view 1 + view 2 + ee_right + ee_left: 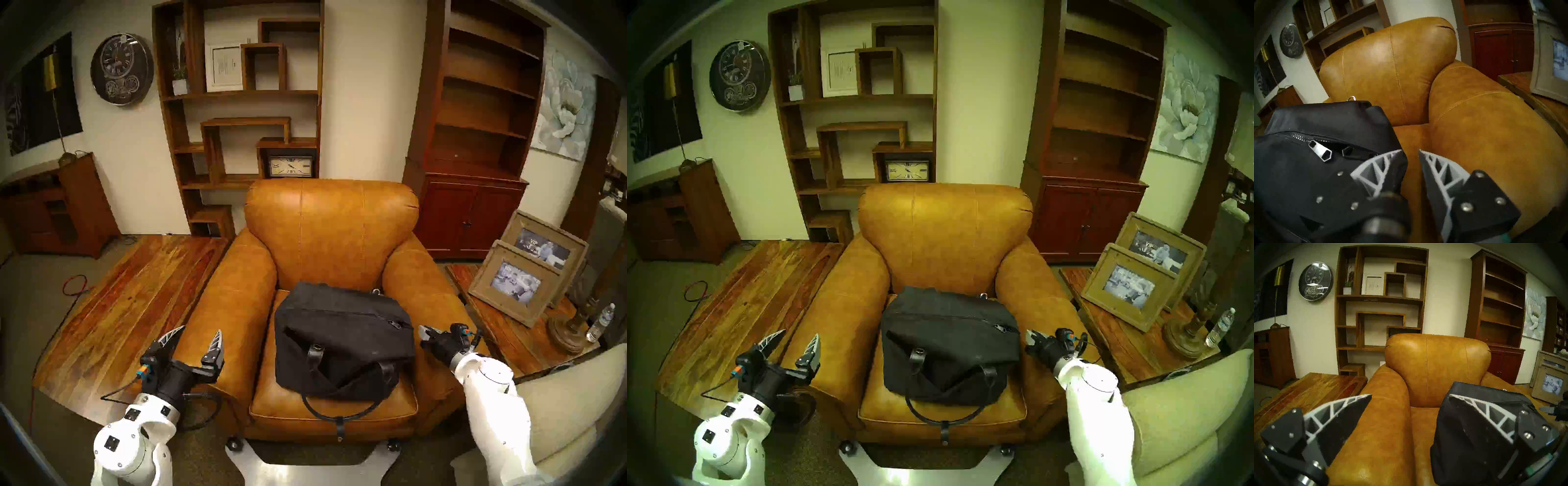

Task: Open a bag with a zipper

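Black bag (342,339) lies on seat of tan leather armchair (332,230), handles drooping over near edge. Zipper (1299,135) runs along bag top, closed for most of its length; pull tab (1322,152) at right end. Left gripper (200,342) over left armrest, fingers wide apart, empty. Right gripper (1411,152) just beside bag's right end, fingers narrowly apart, holding nothing.

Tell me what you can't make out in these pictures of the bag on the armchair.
- Bag inside: hidden in every view; the zipper looks nearly all closed.
- Bag's far side: head views, hidden by its own bulk against the armchair.
- Zipper's left end: right wrist view, cut off by the picture's edge.
- Small clock numerals: head views, too small.
- Right gripper: wrist view, base blurred.
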Robot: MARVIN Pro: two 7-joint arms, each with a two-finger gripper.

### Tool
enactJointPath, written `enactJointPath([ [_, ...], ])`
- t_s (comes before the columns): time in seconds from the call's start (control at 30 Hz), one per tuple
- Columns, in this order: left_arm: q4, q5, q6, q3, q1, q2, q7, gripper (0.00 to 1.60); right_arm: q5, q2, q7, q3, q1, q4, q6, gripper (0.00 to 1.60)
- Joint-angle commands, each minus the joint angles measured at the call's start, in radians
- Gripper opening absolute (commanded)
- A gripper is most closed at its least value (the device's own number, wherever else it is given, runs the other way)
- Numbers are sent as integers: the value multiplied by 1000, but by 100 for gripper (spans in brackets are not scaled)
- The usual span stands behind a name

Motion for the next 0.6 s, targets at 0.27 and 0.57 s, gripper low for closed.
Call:
enactJointPath([
  [0.27,-21,1,-1,0,1,0,-1,160,60,-32,76,1,34,-32,-19,160],
  [0.57,-22,1,-1,0,1,0,-1,160,43,-36,70,-36,103,33,-15,160],
])
